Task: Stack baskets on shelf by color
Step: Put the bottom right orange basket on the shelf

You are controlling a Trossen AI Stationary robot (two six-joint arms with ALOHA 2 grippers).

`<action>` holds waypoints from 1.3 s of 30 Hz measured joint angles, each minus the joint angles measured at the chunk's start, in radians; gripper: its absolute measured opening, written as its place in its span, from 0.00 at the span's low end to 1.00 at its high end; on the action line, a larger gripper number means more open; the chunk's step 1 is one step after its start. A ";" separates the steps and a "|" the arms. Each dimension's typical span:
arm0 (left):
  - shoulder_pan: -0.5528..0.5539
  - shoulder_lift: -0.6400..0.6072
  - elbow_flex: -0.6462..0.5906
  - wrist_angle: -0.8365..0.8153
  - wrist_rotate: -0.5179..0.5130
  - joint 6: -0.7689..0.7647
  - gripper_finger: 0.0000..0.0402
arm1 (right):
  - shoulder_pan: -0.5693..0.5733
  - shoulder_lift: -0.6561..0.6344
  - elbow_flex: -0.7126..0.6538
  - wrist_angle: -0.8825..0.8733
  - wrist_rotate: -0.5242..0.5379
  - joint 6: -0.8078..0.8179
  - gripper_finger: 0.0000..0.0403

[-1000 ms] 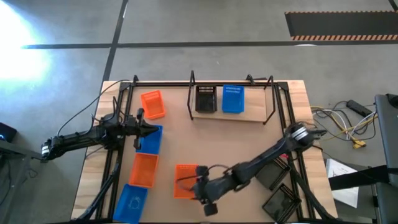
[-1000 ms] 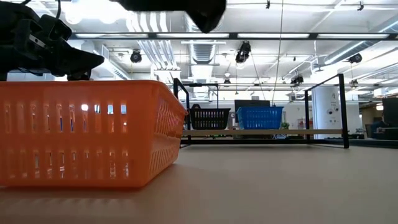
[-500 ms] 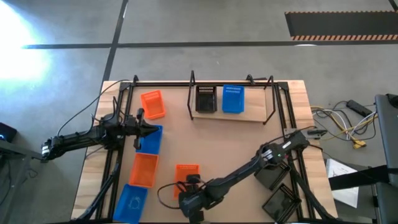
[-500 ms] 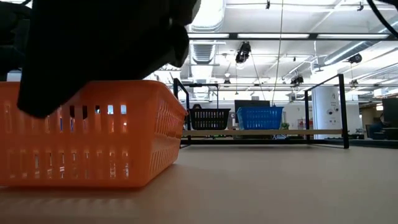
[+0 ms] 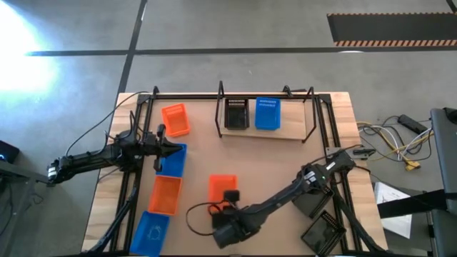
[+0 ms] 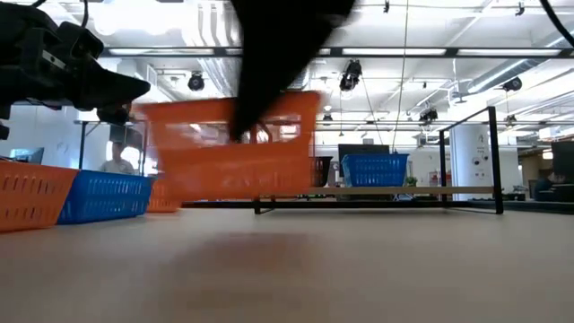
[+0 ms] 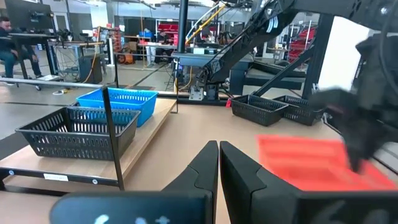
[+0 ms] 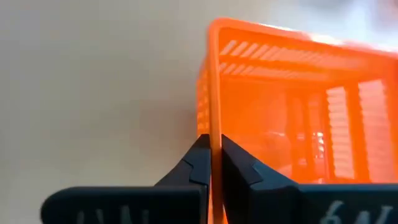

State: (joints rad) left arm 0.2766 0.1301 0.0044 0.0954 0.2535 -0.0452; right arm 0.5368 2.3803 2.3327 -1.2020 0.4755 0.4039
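An orange basket [image 5: 221,184] hangs above the table near its front middle, with my right gripper [image 8: 214,142] shut on it. In the low view this basket [image 6: 224,152] floats clear of the tabletop. The shelf [image 5: 289,133] stands at the far edge, with a black basket [image 5: 236,113] and a blue basket [image 5: 267,113] resting side by side on its board. My left gripper [image 5: 169,148] is shut with nothing in it and hovers over a blue basket [image 5: 171,160] at the table's left. My right gripper pinches the rim of one wall [image 8: 214,118] at the orange basket's near end, one finger [image 8: 236,165] inside the basket and the other outside. The fingers lie across the wall. The basket is lifted clear of the table.
On the left lie an orange basket [image 5: 175,119] at the far side, another orange basket [image 5: 165,195] and a blue basket [image 5: 151,230] toward the near edge. Black baskets [image 5: 316,205] sit at the near right. Bare tabletop [image 5: 285,168] lies before the shelf.
My right gripper went down toward the near edge behind the orange basket and took hold of it. It then carried the basket up and toward the far edge, so the basket, which stood on the table, now hangs clear of it.
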 joint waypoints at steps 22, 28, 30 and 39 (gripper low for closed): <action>0.000 -0.001 0.000 0.001 0.000 0.000 0.00 | -0.051 -0.763 -0.872 -0.325 0.144 0.338 0.02; 0.000 0.000 0.000 0.001 0.000 0.000 0.00 | -0.239 -1.008 -1.038 -0.263 0.136 0.068 0.02; 0.000 0.000 0.000 0.001 0.000 0.000 0.00 | -0.329 -1.071 -1.082 -0.231 0.100 -0.037 0.02; 0.000 0.001 0.000 0.001 0.000 0.000 0.00 | -0.691 -1.254 -1.257 0.071 -0.073 -0.535 0.02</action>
State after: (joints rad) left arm 0.2764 0.1313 0.0043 0.0967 0.2535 -0.0453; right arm -0.1546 1.1260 1.0758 -1.1312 0.4022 -0.1309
